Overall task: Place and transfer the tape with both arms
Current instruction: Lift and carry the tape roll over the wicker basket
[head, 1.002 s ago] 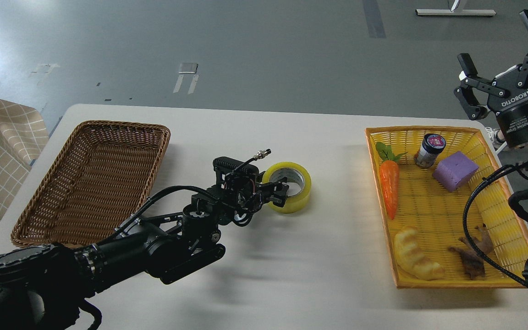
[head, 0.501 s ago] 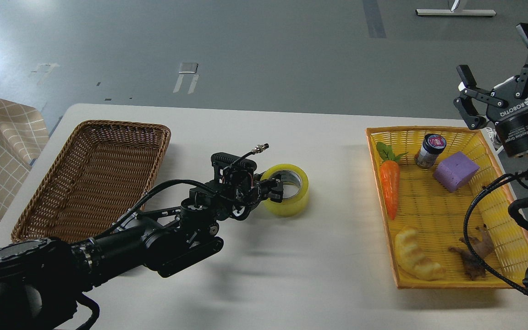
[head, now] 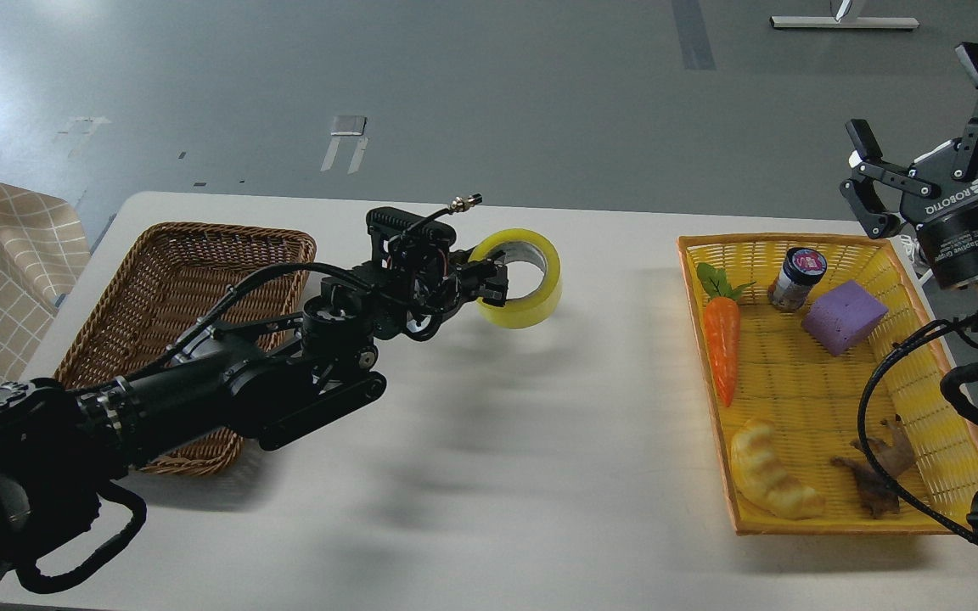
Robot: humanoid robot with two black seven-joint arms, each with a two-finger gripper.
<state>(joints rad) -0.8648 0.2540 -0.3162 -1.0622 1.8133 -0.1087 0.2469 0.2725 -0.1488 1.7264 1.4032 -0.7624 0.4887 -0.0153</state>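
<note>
The tape (head: pixel 527 284), a glossy yellow roll with a grey-white core, hangs in the air above the middle of the white table (head: pixel 489 475). My left gripper (head: pixel 491 284) is shut on the roll's left wall, one finger inside the core, and holds it lifted. My right gripper (head: pixel 922 110) is open and empty, raised high at the far right above the yellow basket (head: pixel 939 424).
A brown wicker basket (head: pixel 175 280) sits at the left, partly under my left arm. The yellow basket holds a toy carrot (head: pixel 720 344), a small jar (head: pixel 797 276), a purple block (head: pixel 843 316), a yellow croissant toy (head: pixel 767 471) and a brown figure (head: pixel 875 475).
My left gripper closed on the tape and lifted it off the table, up and slightly left. The right gripper shifted a little and then held still.
</note>
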